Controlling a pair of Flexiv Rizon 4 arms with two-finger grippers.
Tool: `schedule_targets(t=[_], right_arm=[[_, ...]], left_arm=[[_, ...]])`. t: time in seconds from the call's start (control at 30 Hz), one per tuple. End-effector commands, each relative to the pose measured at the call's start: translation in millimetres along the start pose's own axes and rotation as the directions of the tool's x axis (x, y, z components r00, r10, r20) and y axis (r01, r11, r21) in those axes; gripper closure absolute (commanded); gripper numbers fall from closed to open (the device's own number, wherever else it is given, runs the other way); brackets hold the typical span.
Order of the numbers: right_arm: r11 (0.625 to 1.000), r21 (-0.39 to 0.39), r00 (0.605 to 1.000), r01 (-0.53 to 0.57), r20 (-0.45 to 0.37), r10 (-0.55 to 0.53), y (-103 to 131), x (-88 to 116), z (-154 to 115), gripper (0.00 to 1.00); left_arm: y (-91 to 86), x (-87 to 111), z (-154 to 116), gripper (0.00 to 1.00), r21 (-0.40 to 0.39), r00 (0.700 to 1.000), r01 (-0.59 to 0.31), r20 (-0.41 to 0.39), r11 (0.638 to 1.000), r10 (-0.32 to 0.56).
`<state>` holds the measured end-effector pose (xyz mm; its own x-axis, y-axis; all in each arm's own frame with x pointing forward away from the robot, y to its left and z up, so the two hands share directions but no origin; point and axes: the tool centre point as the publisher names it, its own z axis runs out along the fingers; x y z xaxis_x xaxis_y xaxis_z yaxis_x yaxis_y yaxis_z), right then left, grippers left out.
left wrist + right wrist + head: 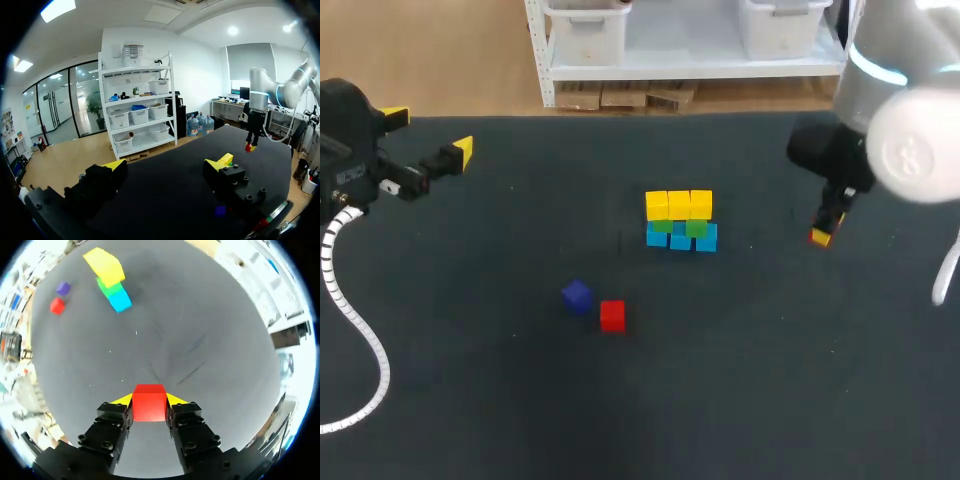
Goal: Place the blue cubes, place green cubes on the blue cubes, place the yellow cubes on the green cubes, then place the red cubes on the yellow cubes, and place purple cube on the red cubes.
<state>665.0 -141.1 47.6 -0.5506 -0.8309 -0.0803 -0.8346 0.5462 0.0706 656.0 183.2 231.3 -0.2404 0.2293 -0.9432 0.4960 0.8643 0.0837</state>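
Our right claw (823, 232) is clenched on a red cube (149, 404), a yellow tip against each side. It hangs low over the worktop (770, 400) on our right, and the cube is clear of the surface.

The coming move turns on the stack near the middle, which lies to this claw's left. In the right wrist view it sits well ahead of the fingers. Three yellow cubes (678, 204) top it, over green cubes (678, 226) and blue cubes (680, 239). The row's long axis runs side to side, so the claw meets it almost end-on, with the right-hand yellow cube nearest.

Our left claw (428, 135) is released, fingers wide, far off at the left edge, so the right arm is much the nearer. Nothing lies between the right claw and the stack. A second red cube (612, 315) and the purple cube (577, 295) sit just beside each other on our side of the stack, off that path.
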Motion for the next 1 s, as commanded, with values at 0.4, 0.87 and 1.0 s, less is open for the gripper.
schedule_targets(t=[0.4, 0.87, 1.0], right_arm=[[0.943, 0.054, 0.944, 0.329, -0.034, -0.328, -0.4, -58.5, -62.5, 1.0], [0.838, 0.029, 0.837, 0.545, -0.071, -0.542, 26.0, -107.5, -59.1, 1.0], [0.808, 0.033, 0.807, 0.588, -0.089, -0.583, 36.0, -121.3, -60.1, 1.0]], left_arm=[[2.5, 0.1, -1.2, 0.0, 0.008, 1.0, -0.001, 0.001, 1.0, 0.001], [2.5, 0.1, -1.2, 0.0, 0.008, 1.0, -0.001, 0.001, 1.0, 0.001], [2.5, 0.1, -1.2, 0.0, 0.008, 1.0, -0.001, 0.001, 1.0, 0.001]])
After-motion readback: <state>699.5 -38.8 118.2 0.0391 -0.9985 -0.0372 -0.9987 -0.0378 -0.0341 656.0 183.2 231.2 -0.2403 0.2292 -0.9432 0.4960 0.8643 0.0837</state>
